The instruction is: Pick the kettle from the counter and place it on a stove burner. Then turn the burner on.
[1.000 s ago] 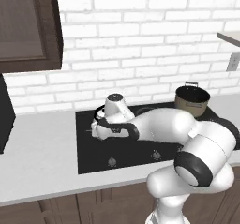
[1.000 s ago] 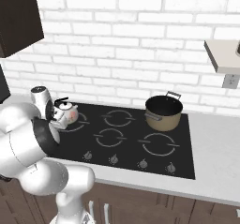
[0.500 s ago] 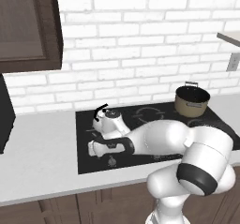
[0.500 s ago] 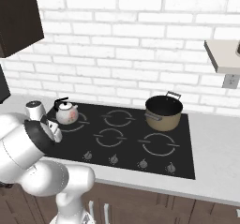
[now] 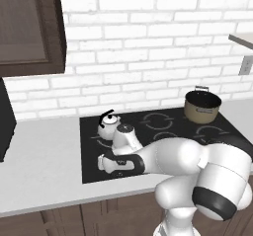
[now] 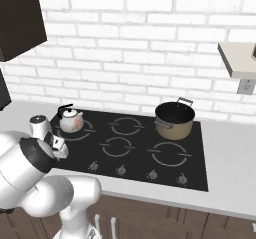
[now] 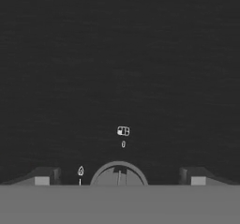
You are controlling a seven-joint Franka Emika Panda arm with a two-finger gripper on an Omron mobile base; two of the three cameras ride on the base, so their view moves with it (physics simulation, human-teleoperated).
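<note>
In the left base view we see the kettle (image 5: 108, 125) standing upright on the black cooktop (image 5: 163, 142), over the ring marking at its rear left corner, near the countertop (image 5: 42, 157) that runs along the cooktop's left edge. The white arm reaches low across the front of the cooktop, and the tool (image 5: 103, 162) sits by the front left corner, apart from the kettle. The tan-and-black pot (image 5: 202, 106) stands at the rear right corner. In the right base view the kettle (image 6: 70, 121) rests inside the rear left stove burner (image 6: 78, 128), with the row of knobs (image 6: 121, 170) along the front edge and the pot (image 6: 174, 119) on the rear right ring. In the hand view we look straight down at dark glass; the two fingertips (image 7: 43, 177) stand wide apart with nothing between them, and one round knob (image 7: 119, 174) lies right between them at the bottom edge. We judge the placing done: the kettle is on a burner and released. What is left is gripping that knob and turning it.
</note>
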